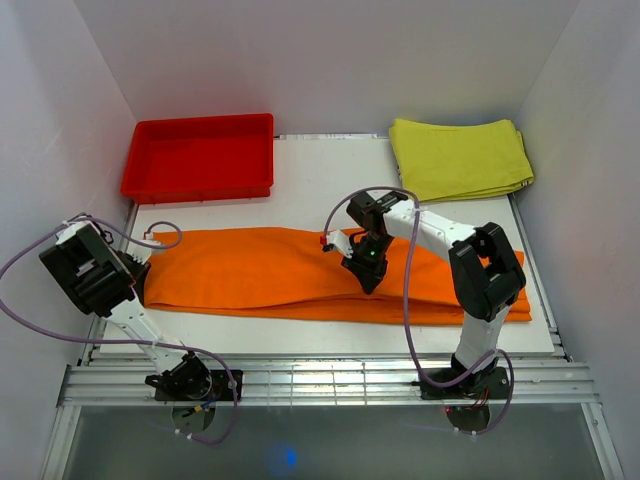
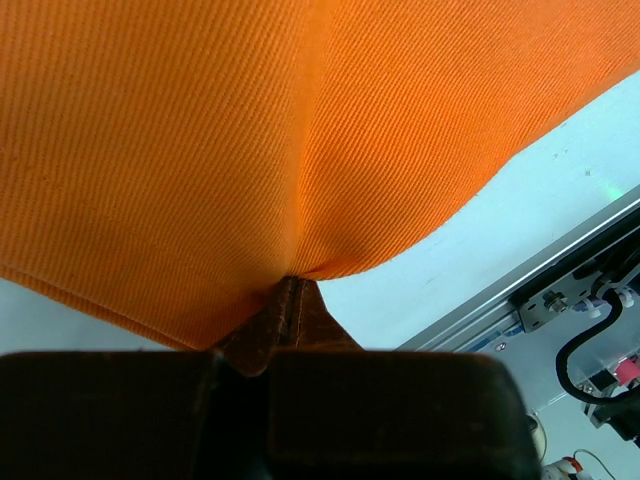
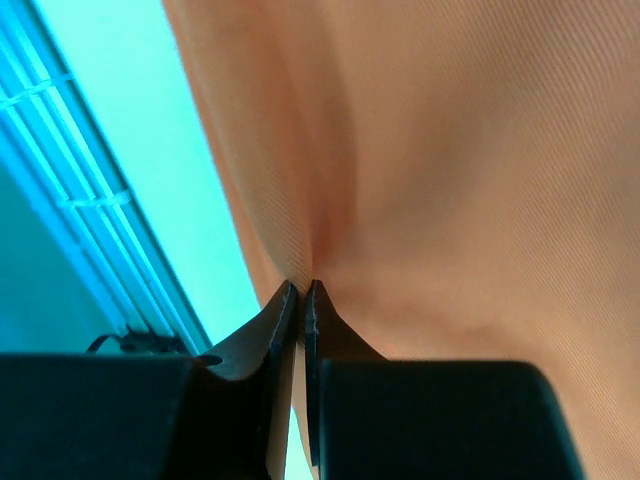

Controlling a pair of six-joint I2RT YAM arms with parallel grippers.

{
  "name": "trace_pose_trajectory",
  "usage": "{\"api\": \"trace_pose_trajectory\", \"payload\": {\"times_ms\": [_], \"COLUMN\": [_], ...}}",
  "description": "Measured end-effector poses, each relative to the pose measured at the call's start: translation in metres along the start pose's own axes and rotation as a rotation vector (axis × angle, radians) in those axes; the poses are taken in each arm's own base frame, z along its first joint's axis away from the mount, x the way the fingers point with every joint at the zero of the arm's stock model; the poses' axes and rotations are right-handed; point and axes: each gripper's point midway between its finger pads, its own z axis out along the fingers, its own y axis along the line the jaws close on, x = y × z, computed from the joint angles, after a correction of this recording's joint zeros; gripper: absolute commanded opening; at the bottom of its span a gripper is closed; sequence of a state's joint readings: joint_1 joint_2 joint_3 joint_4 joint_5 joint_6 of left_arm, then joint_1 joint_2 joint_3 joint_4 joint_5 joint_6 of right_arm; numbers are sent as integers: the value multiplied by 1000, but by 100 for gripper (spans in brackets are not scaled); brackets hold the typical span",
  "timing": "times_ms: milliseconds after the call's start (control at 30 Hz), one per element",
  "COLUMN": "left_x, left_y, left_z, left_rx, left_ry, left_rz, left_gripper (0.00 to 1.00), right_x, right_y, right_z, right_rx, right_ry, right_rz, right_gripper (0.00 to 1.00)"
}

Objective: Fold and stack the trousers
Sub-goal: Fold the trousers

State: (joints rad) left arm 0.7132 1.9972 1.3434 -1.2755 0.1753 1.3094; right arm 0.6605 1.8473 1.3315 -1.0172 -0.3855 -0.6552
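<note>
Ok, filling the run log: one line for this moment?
left gripper: shut on bright orange fabric trousers | right gripper: shut on trousers

Trousers (image 1: 250,268) front, tray (image 1: 200,123) back-L, cloth (image 1: 460,158) back-R

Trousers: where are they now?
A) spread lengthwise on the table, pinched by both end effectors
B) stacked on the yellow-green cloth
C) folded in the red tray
A: the trousers lie long across the table, the left end effector and the right end effector each shut on fabric.
</note>
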Motion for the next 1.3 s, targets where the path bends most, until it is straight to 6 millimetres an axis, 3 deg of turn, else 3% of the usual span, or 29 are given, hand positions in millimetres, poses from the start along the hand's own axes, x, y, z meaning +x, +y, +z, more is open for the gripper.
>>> {"api": "trace_pose_trajectory", "payload": {"times_ms": [133, 233, 333, 467, 533, 633, 700, 733, 767, 800, 833, 867, 900, 967, 1000, 1133, 1300], "left_x": [2, 4, 5, 7, 8, 8, 7, 7, 6, 6, 7, 5, 4, -2, -8, -37, -75], "left_y": [-1, -1, -2, -2, -2, -2, -1, 0, 0, 0, -3, -5, -8, 3, 10, 28, 19], "left_z": [1, 2, 2, 2, 2, 2, 0, -2, -2, -2, -3, -5, -8, -18, -26, -70, -114], "left_rx": [-1, -4, -8, -13, -15, -18, -29, -36, -35, -29, -15, -2, 14, -26, -55, -212, -332], "left_ry": [16, 24, 30, 39, 45, 47, 43, 40, 34, 31, 22, 0, -25, -87, -122, -259, -391], "left_rz": [-21, -33, -45, -56, -63, -75, -75, -72, -67, -66, -67, -62, -59, -25, 4, 97, 174], "left_gripper": [0, 0, 0, 0, 0, 1, 13, 27, 34, 39, 56, 58, 59, 83, 87, 91, 95], "right_x": [-12, -10, 5, 32, 38, 40, 40, 39, 39, 38, 37, 34, 29, 17, 9, -23, -67], "right_y": [14, 28, 39, 50, 49, 49, 49, 49, 49, 50, 52, 51, 49, 40, 34, 6, -46], "right_z": [-31, -40, -23, 21, 40, 52, 52, 52, 52, 50, 48, 46, 43, 35, 29, -13, -99], "right_rx": [-3, -19, -74, -152, -171, -193, -185, -181, -179, -183, -186, -182, -174, -144, -129, -55, 110], "right_ry": [-56, -86, -66, 13, 45, 63, 63, 65, 67, 69, 71, 66, 59, 31, 6, -135, -346], "right_rz": [-68, -102, -86, -48, -27, 34, 57, 67, 80, 92, 94, 94, 87, 68, 59, 38, 6], "right_gripper": [8, 8, 8, 8, 8, 8, 11, 29, 37, 43, 50, 53, 55, 58, 58, 53, 41]}}
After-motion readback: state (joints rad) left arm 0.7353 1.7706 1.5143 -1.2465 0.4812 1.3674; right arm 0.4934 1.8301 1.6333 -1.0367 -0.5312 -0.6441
